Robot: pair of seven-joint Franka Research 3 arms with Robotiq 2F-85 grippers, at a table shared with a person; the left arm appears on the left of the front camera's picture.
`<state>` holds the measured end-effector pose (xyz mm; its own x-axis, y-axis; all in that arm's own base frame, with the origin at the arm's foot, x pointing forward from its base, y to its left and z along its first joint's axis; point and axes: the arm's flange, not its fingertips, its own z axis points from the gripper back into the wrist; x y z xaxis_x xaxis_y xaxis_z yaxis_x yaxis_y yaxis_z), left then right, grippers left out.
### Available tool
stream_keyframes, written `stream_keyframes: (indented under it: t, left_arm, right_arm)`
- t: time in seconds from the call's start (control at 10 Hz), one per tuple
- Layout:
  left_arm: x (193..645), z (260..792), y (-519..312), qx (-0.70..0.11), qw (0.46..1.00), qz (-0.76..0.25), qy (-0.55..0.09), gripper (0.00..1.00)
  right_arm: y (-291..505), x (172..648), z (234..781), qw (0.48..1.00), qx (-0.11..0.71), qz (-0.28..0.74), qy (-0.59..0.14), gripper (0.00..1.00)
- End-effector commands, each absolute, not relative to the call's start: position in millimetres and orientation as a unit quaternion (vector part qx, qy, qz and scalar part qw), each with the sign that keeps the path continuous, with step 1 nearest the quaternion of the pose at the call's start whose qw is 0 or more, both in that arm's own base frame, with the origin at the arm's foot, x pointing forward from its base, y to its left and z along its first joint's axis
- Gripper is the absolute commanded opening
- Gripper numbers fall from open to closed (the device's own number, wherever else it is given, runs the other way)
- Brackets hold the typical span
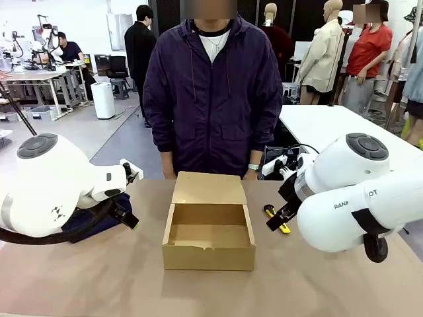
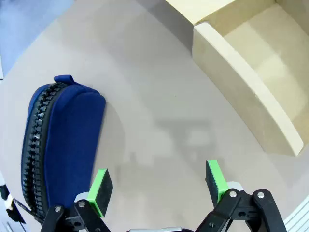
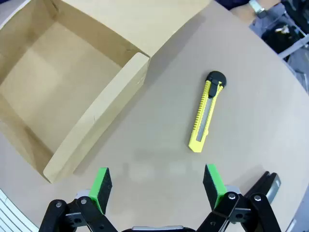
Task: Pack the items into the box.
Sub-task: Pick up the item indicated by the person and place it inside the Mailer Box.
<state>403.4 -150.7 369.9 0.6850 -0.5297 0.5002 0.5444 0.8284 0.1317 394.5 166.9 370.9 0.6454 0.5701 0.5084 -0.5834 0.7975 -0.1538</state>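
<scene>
Sitting mid-desk, the shallow brown cardboard box stands open, the navy fabric zip pouch nearer the left edge, the slim yellow-and-black utility knife nearer the right. The left gripper and right gripper hover, jaws spread wide.

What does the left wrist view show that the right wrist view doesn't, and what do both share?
Left wrist view, not the right: the navy zip pouch lying on the table, zipper up, beside one green pad of the left end effector.

Right wrist view, not the left: the yellow-and-black utility knife lying flat, apart from the box, and a small black object at the lower edge, too cut off to identify. The right end effector hangs above bare table.

Both: the open cardboard box, with what shows of its inside bare, and each view's own end effector open, holding nothing.
</scene>
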Motion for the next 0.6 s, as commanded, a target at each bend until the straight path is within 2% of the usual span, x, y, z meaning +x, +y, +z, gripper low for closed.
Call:
stream_keyframes:
  t: [0.0,0.5]
  left_arm:
    - [403.4,370.0,-150.7,-0.014,0.918,-0.293,-0.268,1.0]
    - [403.4,370.0,-150.7,-0.014,0.918,-0.293,-0.268,1.0]
  right_arm:
    - [166.9,394.5,370.9,0.907,0.012,0.318,-0.276,1.0]
    - [166.9,394.5,370.9,0.907,0.012,0.318,-0.276,1.0]
